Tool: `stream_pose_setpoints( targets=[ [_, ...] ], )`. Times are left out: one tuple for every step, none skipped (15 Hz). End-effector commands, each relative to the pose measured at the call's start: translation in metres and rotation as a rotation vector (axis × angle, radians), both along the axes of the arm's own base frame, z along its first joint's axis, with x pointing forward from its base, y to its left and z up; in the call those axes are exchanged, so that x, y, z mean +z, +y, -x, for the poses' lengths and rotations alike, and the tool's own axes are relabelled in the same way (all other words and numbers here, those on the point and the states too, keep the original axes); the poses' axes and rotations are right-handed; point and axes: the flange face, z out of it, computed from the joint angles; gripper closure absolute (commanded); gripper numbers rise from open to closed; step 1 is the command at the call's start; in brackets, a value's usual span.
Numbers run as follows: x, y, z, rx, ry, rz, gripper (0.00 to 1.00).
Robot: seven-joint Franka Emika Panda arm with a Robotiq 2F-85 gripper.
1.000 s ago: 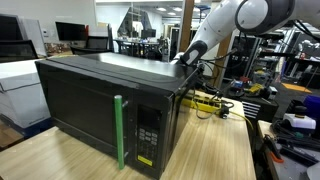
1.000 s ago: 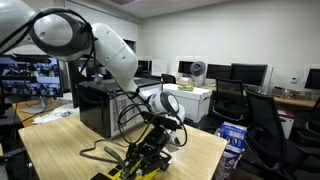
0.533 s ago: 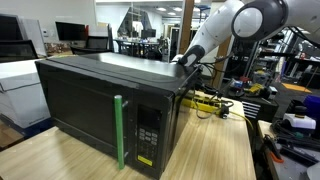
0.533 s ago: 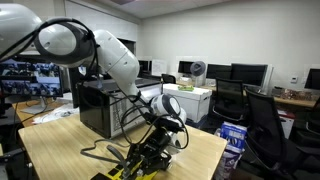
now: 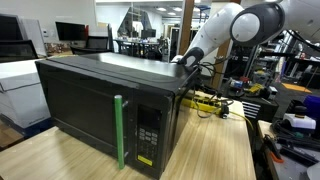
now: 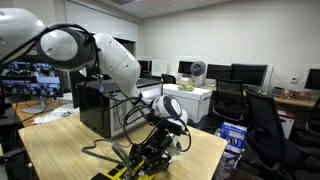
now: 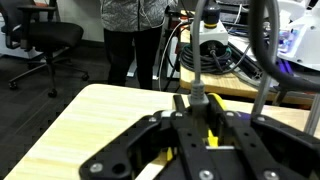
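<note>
A black microwave (image 5: 100, 100) with a green strip on its door (image 5: 119, 130) stands on a wooden table (image 5: 210, 150); it also shows as the microwave (image 6: 95, 105). Behind it, my gripper (image 6: 152, 150) reaches down to a yellow power strip (image 6: 128, 170) among black cables. In the wrist view my gripper (image 7: 198, 108) has its black fingers (image 7: 150, 135) drawn close around a grey plug (image 7: 197, 98). A grey cord rises from the plug, and yellow shows between the jaws. In an exterior view the microwave hides the gripper; the yellow power strip (image 5: 205, 100) lies beside it.
A person (image 7: 135, 30) stands beyond the table's far edge, with an office chair (image 7: 45, 40) nearby. Another office chair (image 6: 265, 120) and a blue box (image 6: 232, 135) sit off the table's side. Cluttered benches (image 5: 290, 120) flank the table.
The arm's upper links have swung slightly. The gripper stays at the same spot by the power strip, its jaws unchanged.
</note>
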Motion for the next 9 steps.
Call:
stream_pose_setpoints(
  targets=[
    [-0.0087,-0.0055,-0.008,0.005,-0.074,-0.002,0.93],
    [-0.0087,-0.0052,-0.0092,0.006,-0.088,0.007,0.93],
    [-0.0093,-0.0047,-0.01,0.009,-0.09,0.009,0.93],
    [-0.0103,-0.0044,-0.0107,0.013,-0.094,0.014,0.93],
    [-0.011,-0.0039,-0.0111,0.014,-0.096,0.019,0.93],
    [-0.0111,-0.0027,-0.0128,0.025,-0.118,0.038,0.93],
    [-0.0112,-0.0013,-0.013,0.029,-0.124,0.047,0.93],
    [-0.012,0.0001,-0.0126,0.035,-0.125,0.053,0.93],
    [-0.014,0.0011,-0.0115,0.04,-0.123,0.06,0.93]
  ],
)
